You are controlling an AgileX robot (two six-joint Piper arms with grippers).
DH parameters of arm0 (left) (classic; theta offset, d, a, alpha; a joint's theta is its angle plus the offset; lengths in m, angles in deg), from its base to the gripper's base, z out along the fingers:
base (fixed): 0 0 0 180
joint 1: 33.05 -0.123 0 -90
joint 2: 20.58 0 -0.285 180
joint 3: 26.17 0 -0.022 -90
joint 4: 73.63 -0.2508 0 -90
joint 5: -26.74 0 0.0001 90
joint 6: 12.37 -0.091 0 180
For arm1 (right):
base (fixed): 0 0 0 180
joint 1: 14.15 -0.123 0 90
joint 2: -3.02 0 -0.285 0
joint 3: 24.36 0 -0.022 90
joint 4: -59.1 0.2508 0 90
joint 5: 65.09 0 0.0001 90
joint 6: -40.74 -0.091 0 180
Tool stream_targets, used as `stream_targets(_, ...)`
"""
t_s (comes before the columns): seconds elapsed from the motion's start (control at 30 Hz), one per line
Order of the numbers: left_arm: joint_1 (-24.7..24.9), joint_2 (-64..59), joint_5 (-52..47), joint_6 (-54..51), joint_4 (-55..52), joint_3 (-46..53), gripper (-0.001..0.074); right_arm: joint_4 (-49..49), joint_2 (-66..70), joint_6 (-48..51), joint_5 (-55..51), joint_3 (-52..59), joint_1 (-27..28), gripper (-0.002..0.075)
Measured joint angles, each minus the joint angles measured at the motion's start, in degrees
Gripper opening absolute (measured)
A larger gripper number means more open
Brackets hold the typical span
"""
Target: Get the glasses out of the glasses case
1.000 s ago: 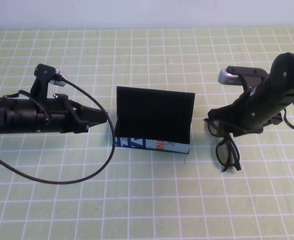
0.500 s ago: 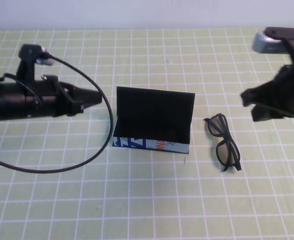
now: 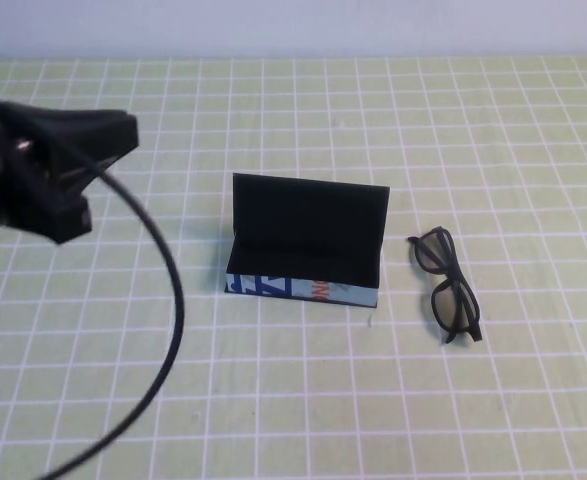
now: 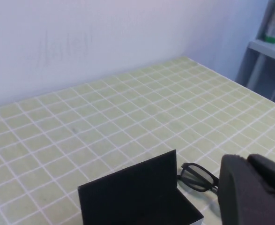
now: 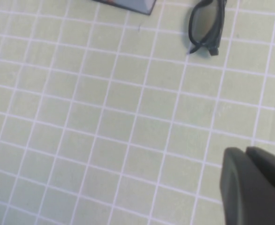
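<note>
Lighting even and diffuse in all three views, fairly bright; no hard glare anywhere on the worktop (image 3: 303, 400); high view has a slightly washed, cool cast, grid lines crisp at centre. Glasses case (image 3: 306, 243) throws only a thin soft shadow at its base; glasses (image 3: 447, 285) likewise, faint shadow hugging the frame. Left arm (image 3: 43, 170) at left edge of the high view is blurred, large and out of focus; its cable (image 3: 168, 300) smeared too. Left hand (image 4: 254, 192) at lower right of the left wrist view is a soft dark blob; right hand (image 5: 254, 185) likewise, lower right of the right wrist view; both black, no surface detail. Right wrist view mildly soft overall.
</note>
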Motion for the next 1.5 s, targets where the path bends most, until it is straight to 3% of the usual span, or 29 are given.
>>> stream_targets(0.3,0.0,30.51,13.63,2.05,0.89,20.57,-0.0004,0.13,-22.31,0.33,5.51,6.15,0.0,-0.0016)
stream_targets(0.47,0.0,43.98,19.88,4.35,1.61,29.5,-0.0004,0.24,-26.26,0.89,10.44,9.24,0.0,-0.0016)
stream_targets(0.6,0.0,50.71,23.27,3.55,2.01,34.96,-0.0004,1.2,-26.31,3.96,21.34,14.11,0.0,-0.0016)
stream_targets(0.8,0.0,52.86,30.87,2.22,2.43,44.1,-0.0004,3.75,-26.31,6.14,42.9,24.02,0.0,-0.0016)
stream_targets(0.93,0.0,52.97,35.52,2.13,2.65,49.34,-0.0004,4.31,-26.31,6.36,50.48,28.19,0.14,-0.0016)
stream_targets(1.5,0.0,52.97,37.0,2.0,3.38,50.28,-0.0004,4.67,-26.31,6.36,50.66,29.6,0.13,-0.0016)
